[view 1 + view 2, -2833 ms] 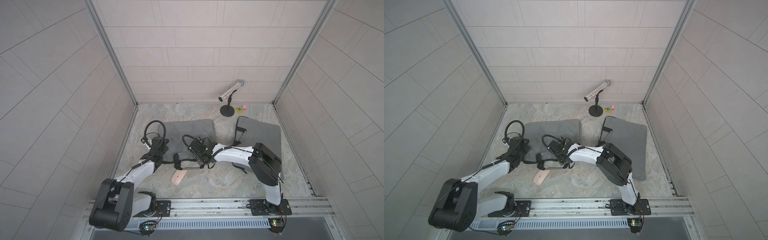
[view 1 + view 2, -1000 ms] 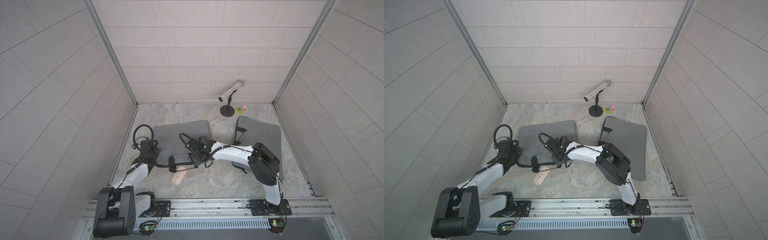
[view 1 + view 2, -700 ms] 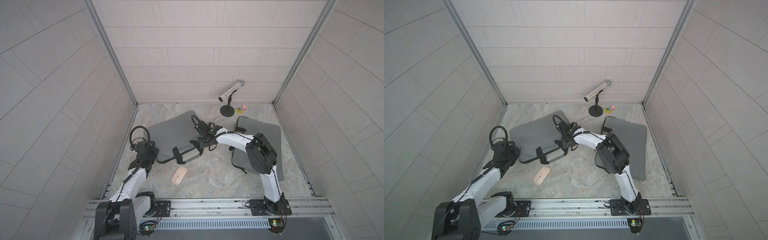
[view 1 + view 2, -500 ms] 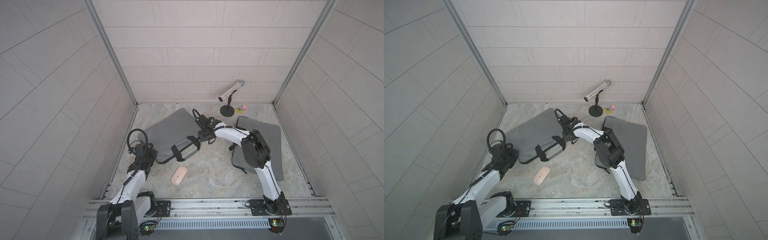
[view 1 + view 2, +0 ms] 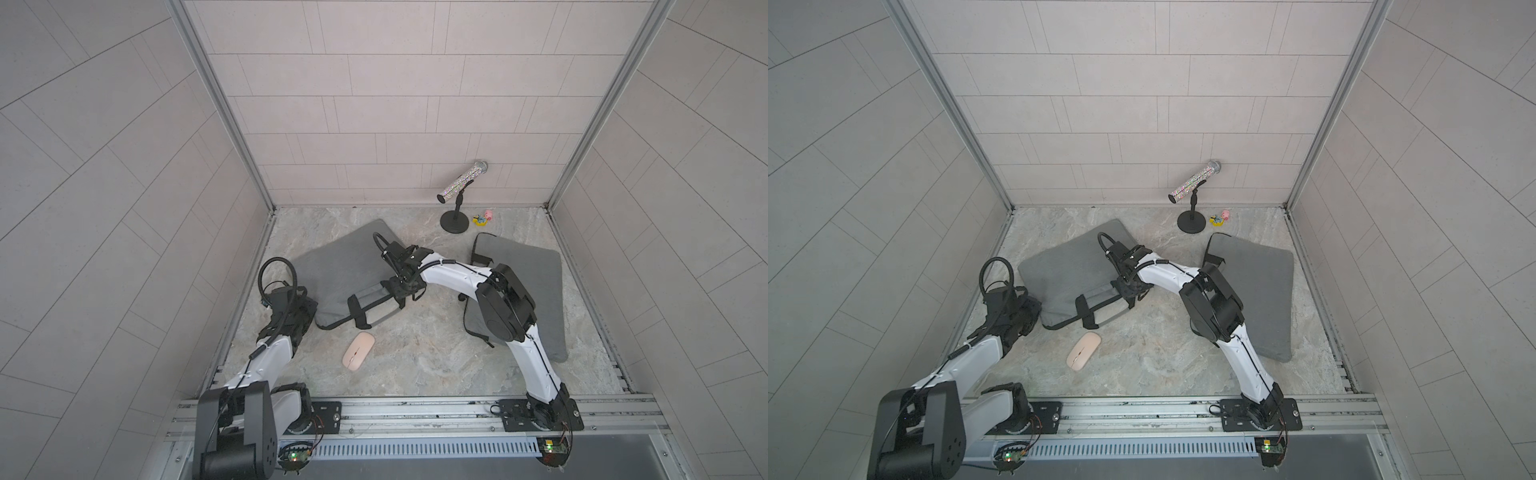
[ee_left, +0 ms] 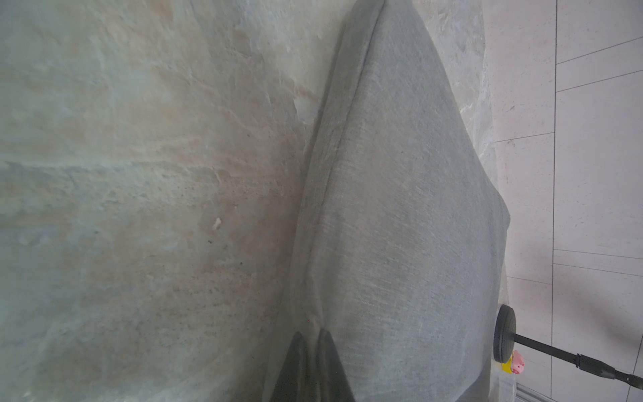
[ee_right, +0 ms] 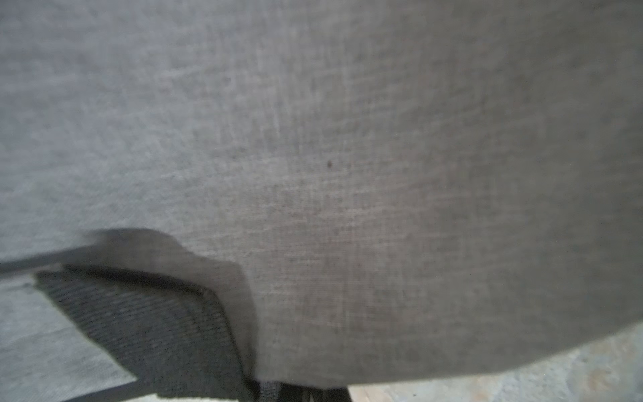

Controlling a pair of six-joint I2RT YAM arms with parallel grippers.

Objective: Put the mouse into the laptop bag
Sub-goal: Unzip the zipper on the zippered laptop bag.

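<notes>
The pink mouse (image 5: 358, 350) (image 5: 1084, 350) lies free on the stone floor, just in front of the grey laptop bag (image 5: 345, 266) (image 5: 1067, 270). The bag sits turned at an angle, its black handles (image 5: 361, 309) facing the mouse. My left gripper (image 5: 311, 318) (image 6: 313, 336) is shut on the bag's near left corner seam. At the bag's front right edge, beside a handle strap (image 7: 149, 330), my right gripper (image 5: 401, 291) (image 5: 1128, 293) is shut on the fabric. In the right wrist view the bag's cloth (image 7: 348, 156) fills the picture and hides the fingers.
A second grey bag (image 5: 528, 282) lies at the right, partly under the right arm. At the back stand a glittery microphone on a black stand (image 5: 455, 220) and small toys (image 5: 483, 218). Tiled walls close in on three sides.
Over the last second both arms swung the bag backward and counterclockwise, off the mouse. The mouse stayed put and now lies uncovered. Both grippers kept their hold.
</notes>
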